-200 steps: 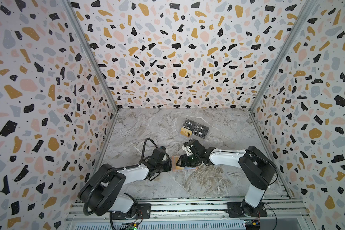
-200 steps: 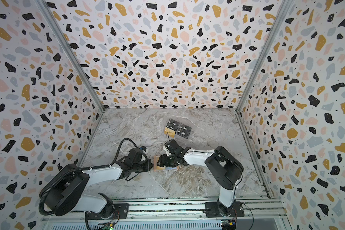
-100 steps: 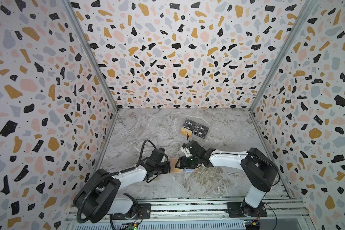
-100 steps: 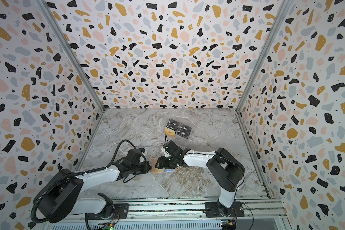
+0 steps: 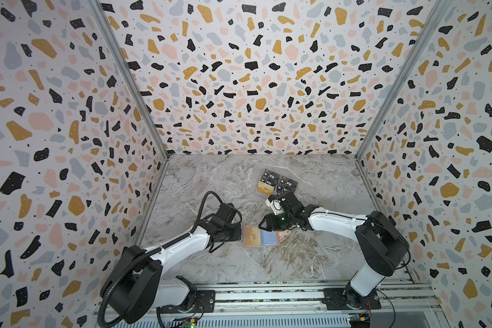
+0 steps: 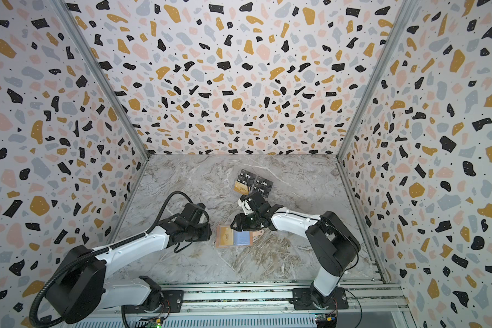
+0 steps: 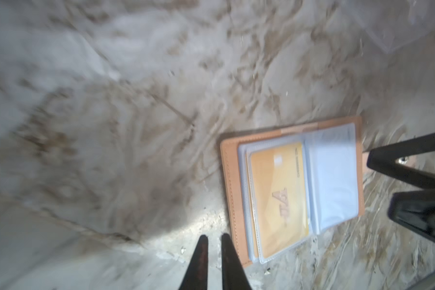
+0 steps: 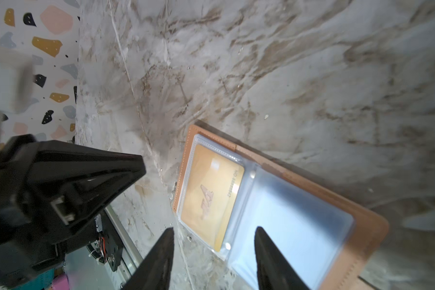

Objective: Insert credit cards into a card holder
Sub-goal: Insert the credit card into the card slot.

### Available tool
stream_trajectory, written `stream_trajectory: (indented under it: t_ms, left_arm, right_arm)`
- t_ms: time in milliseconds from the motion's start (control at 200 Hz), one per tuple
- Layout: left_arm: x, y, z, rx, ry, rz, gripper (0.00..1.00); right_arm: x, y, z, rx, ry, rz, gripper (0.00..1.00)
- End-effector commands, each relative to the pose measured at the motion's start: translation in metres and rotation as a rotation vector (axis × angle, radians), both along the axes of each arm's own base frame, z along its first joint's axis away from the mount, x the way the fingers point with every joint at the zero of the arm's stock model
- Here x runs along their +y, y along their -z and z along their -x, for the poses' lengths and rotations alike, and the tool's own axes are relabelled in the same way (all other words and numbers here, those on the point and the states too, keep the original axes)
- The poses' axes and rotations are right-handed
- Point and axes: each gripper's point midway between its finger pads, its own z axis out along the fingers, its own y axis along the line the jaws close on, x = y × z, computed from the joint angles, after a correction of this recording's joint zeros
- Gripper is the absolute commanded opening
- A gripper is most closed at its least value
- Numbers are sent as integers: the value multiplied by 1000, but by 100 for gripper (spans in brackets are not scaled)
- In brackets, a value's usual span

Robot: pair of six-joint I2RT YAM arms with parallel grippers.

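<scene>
Here open card holder (image 7: 228, 190) sleeves credit card (image 7: 278, 193); left hand (image 7: 214, 237) barely parted, right hand (image 8: 214, 229) spread.

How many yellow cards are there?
2. One gold card sits in a clear sleeve of the open pink card holder; another gold card is beside the black Vip cards at the back. More may be hidden.

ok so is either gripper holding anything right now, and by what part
Nothing is held. The left gripper has a narrow empty gap beside the card holder; the right gripper is open by it, also empty.
</scene>
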Motion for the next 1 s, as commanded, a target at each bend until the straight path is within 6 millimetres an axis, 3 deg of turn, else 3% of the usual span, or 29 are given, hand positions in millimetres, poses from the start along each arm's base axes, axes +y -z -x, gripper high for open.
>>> stream_trajectory:
  t_ms: [0, 190, 415, 646, 796, 996]
  left_arm:
    - [0, -31, -24, -79, -7, -44, 21]
    - [-29, -25, -36, -57, -11, 59, 21]
    - [-64, -15, -30, -41, 33, 165, 22]
    - [-107, -7, -21, 7, 126, 291, 22]
    - [-121, 5, -18, 51, 171, 310, 22]
    - [-120, 22, -10, 98, 171, 310, 22]
  right_arm:
    - [2, -30, -15, -125, -32, -23, 49]
    - [-7, -14, -6, -130, -37, -22, 41]
    - [-7, 3, 2, -106, -79, -32, 30]
    - [-10, 23, 10, -66, -83, -32, 25]
    - [-14, 36, 11, -40, -72, -4, 24]
    - [-29, 50, 13, -21, -34, 76, 19]
